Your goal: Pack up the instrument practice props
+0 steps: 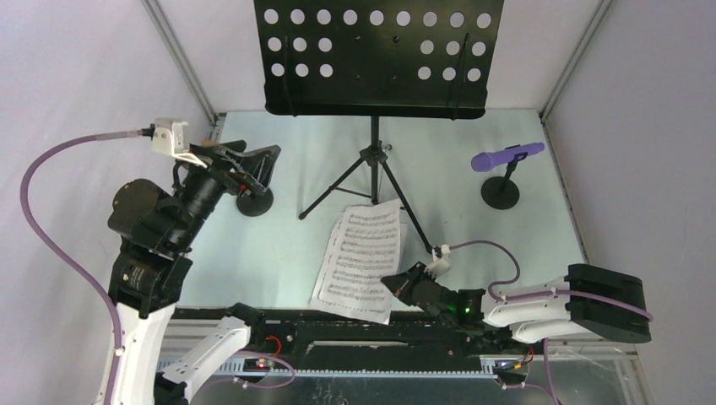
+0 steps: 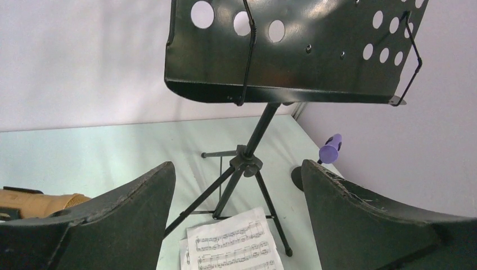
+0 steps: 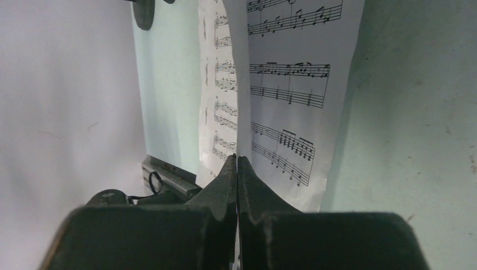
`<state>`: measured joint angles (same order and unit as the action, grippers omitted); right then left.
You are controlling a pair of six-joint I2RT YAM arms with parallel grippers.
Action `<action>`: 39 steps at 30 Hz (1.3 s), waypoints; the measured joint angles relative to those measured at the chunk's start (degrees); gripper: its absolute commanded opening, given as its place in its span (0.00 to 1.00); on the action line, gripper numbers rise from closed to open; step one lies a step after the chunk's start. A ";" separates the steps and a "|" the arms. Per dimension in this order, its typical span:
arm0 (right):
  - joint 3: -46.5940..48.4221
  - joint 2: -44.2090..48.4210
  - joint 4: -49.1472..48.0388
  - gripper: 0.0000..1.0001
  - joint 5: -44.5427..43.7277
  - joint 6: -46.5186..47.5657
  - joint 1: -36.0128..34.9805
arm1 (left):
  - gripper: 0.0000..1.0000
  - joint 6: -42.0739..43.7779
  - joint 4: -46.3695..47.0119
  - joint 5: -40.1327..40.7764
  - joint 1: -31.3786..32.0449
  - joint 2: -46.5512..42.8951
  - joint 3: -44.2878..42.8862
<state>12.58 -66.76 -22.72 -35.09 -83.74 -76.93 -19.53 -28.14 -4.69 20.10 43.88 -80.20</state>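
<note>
Step in hand, as judged: the sheet music is being gathered. The R gripper (image 3: 237,163) is seen closed tight, fingertips clamped on the right edge of the white sheet-music pages (image 1: 359,253). These lie centre of the tabletop (image 1: 253,261), by its near edge, just beside a tripod leg of the black music rack (image 1: 376,51).

The L gripper (image 2: 237,169) is held wide apart w/ nothing btwn its fingers, over the left-side holder (image 1: 253,202). The tan toy microphone (image 2: 34,202) is seen just beside one finger, ungripped. The purple toy microphone (image 1: 507,156) is propped on the second holder (image 1: 500,192) near the far-right corner.

Next move prob. calls for a gentle lift, so the paper is kept clear of the leg and untorn.

Containers: none seen in any view, so the drop-off spot can't be told.
</note>
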 measured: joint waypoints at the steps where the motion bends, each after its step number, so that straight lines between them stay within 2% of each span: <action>1: 0.00 -0.39 -0.52 0.00 0.02 -0.66 0.02 | 0.89 0.00 -0.04 0.00 0.00 -0.46 0.59; 7: 0.26 -2.60 -1.09 0.00 -0.02 -4.07 0.09 | 0.90 0.00 -0.68 0.07 0.00 -3.17 2.99; 17: 4.87 -10.10 3.28 0.00 -0.02 -8.31 0.33 | 0.90 -0.26 -2.49 1.33 0.00 -7.91 7.39; 30: 6.91 -11.82 9.86 0.00 -3.76 -14.25 -4.46 | 0.90 -1.51 -2.86 1.51 0.00 -9.55 10.86; 39: 6.99 -11.78 12.02 0.13 -4.74 -15.50 -4.44 | 0.90 -1.66 -2.86 1.49 0.00 -9.97 11.91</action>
<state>19.57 -78.54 -10.70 -39.83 -99.24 -81.36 -21.19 -31.00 -3.20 20.10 33.91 -68.29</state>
